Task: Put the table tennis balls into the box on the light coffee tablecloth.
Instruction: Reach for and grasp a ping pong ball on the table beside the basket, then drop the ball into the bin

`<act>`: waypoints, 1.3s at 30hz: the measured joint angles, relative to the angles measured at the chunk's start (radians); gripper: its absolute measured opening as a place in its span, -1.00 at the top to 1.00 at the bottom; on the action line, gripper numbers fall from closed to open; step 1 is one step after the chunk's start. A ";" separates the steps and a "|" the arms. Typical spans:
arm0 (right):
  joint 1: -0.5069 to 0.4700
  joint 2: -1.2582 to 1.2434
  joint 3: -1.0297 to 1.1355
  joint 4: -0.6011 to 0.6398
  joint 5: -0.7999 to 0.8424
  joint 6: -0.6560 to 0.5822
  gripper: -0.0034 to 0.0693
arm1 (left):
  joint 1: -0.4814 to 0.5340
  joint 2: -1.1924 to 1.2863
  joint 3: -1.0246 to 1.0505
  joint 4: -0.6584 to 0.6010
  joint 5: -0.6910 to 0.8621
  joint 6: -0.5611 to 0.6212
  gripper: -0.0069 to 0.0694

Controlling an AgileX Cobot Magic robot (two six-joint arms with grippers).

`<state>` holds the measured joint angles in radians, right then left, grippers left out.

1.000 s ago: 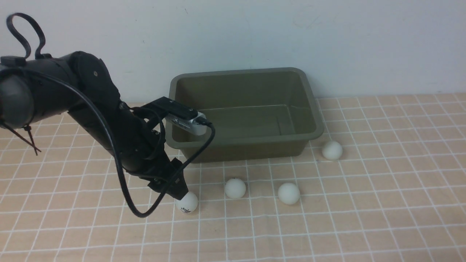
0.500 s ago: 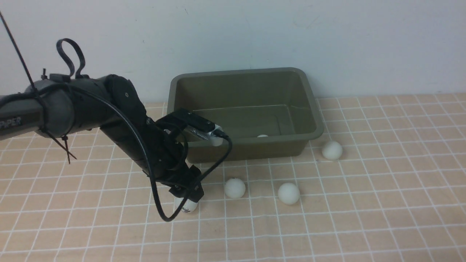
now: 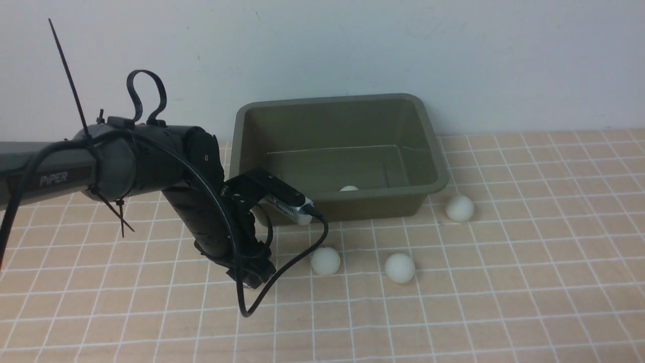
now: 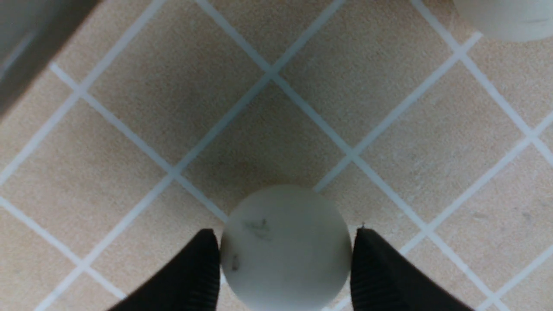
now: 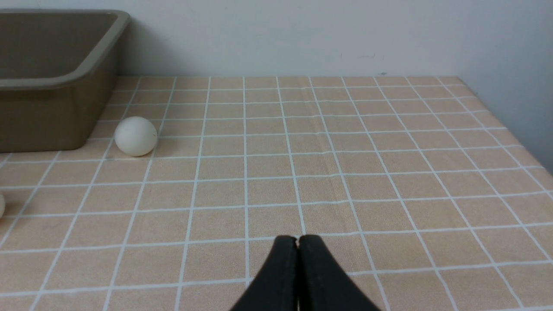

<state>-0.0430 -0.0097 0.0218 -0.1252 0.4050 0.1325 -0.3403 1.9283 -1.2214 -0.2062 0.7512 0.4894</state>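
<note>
Left wrist view: end effector (image 4: 284,230) snug on ball (image 4: 285,255)

- Surface: covered by a peach-beige cloth (image 3: 504,302) with a grid of thin white lines. It meets the wall along the far edge, and the right wrist view shows its right edge.
- Box (image 3: 378,209): olive-green, no lid, standing on the cloth against the far edge.
- Ball (image 3: 459,208): white, on the cloth just beside the box's near right corner.
- Two balls (image 3: 325,260) (image 3: 399,267): side by side on the cloth, toward the near edge from the box and apart from it.
- Fourth ball (image 4: 285,248): resting on the cloth over a grid line, toward the near edge from the box's left corner. It shows only in the left wrist view.
</note>
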 joint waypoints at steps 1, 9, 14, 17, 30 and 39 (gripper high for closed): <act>0.000 0.000 0.000 0.000 0.000 0.000 0.94 | 0.000 0.001 0.000 0.000 0.003 0.000 0.02; 0.000 0.000 0.000 0.000 0.000 0.003 0.94 | 0.000 -0.007 -0.005 -0.012 0.115 0.009 0.02; 0.000 0.000 0.000 0.000 0.000 0.009 0.94 | -0.005 -0.060 -0.024 -0.166 0.248 0.118 0.02; 0.000 0.000 0.000 0.000 0.000 0.009 0.94 | -0.007 -0.098 -0.053 -0.283 0.285 0.224 0.02; 0.000 0.000 0.000 0.000 0.000 0.013 0.94 | -0.008 -0.057 -0.260 -0.383 -0.098 0.325 0.02; 0.000 0.000 0.000 0.000 0.000 0.013 0.94 | -0.008 0.093 -0.376 -0.201 -0.061 0.260 -0.20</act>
<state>-0.0430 -0.0097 0.0218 -0.1252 0.4050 0.1453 -0.3485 2.0217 -1.5978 -0.4076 0.6907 0.7490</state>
